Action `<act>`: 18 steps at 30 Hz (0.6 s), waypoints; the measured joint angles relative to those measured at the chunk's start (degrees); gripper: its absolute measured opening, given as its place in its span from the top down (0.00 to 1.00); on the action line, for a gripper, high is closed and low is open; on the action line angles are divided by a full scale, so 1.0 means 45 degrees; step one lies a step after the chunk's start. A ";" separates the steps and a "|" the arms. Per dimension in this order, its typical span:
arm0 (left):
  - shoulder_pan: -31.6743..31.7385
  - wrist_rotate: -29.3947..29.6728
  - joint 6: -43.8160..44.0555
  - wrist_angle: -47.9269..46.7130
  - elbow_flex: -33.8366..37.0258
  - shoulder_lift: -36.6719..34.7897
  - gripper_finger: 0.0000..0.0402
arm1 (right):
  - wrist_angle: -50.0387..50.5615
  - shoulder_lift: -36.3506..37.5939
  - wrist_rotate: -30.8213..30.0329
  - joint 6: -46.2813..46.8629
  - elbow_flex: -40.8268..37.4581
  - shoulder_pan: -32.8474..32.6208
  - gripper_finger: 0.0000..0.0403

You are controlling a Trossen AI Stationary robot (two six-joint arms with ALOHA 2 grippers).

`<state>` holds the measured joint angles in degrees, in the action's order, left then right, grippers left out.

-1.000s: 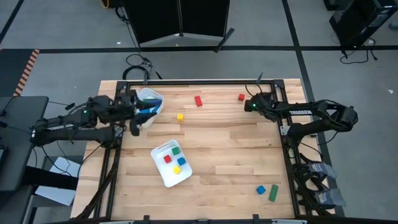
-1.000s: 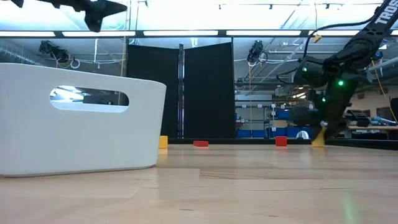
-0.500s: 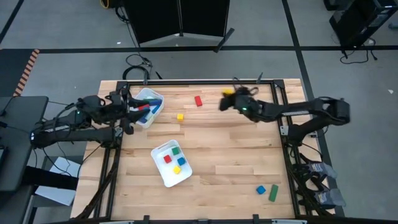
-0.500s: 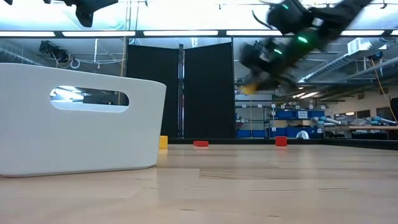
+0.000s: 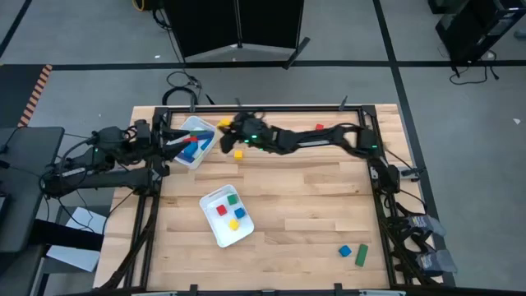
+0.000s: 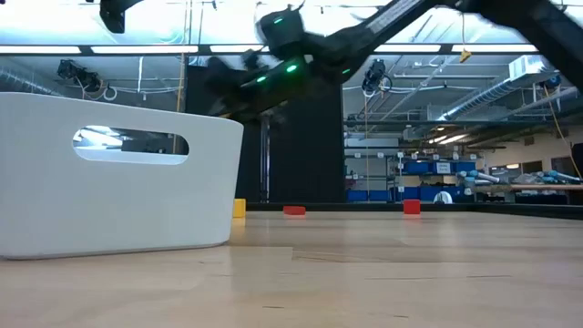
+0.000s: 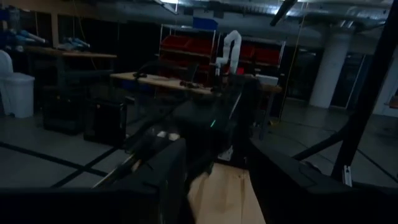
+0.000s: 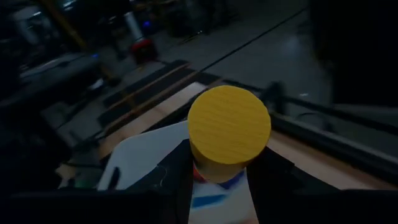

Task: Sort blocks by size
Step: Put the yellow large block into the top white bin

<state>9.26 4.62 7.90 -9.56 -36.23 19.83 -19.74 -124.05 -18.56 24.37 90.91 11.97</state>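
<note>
My right gripper (image 5: 229,127) reaches across the table's far side and is shut on a yellow block (image 5: 223,123). The block's round end face (image 8: 229,124) looks into the right wrist view. It hangs over the far right rim of a white bin (image 5: 193,141) that holds blue and red blocks. My left gripper (image 5: 164,145) waits open at the bin's left side, nothing between its fingers (image 7: 163,180). A yellow cube (image 5: 238,154) and a red block (image 5: 319,128) lie on the table. A white tray (image 5: 215,233) holds red, green, blue and yellow cubes. My right gripper pinches the yellow block by its two opposite sides (image 8: 198,163) between the two fingers. The fingers come from the table's right, almost level and slanting a little down. The block is lifted clear, above the bin.
A blue block (image 5: 345,251) and a green bar (image 5: 362,255) lie near the table's near right corner. In the low view the bin (image 6: 118,173) fills the left, with a yellow cube (image 6: 239,208) and two red blocks (image 6: 293,210) far behind.
My right gripper has risen from the table's far right corner with the yellow block and swept along the far side toward the left edge, turning from pointing down to nearly level, ending over the bin. My left gripper has drawn back from the bin toward the left edge.
</note>
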 joint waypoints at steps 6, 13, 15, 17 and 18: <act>0.0000 0.0146 -0.0015 -0.0565 -0.0010 -0.0585 0.56 | 0.0713 -0.3141 0.1374 -0.0012 0.4003 0.0137 0.68; 0.0000 0.0282 -0.0034 -0.0849 -0.0010 -0.0678 0.56 | 0.1669 -0.5813 0.3181 0.0213 0.7663 0.0428 0.66; 0.0000 0.0277 -0.0034 -0.0849 -0.0010 -0.0678 0.56 | 0.1877 -0.6226 0.3628 0.0206 0.8299 0.0477 0.56; 0.0000 0.0277 -0.0034 -0.0868 -0.0010 -0.0678 0.56 | 0.2120 -0.6368 0.3706 -0.0097 0.8508 0.0495 0.40; 0.0000 0.0279 -0.0029 -0.0882 -0.0010 -0.0678 0.56 | 0.2152 -0.6358 0.3704 -0.0265 0.8516 0.0521 0.32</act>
<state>9.26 5.88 7.77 -13.54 -36.27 16.78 -10.05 -152.66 -1.89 23.18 129.23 14.31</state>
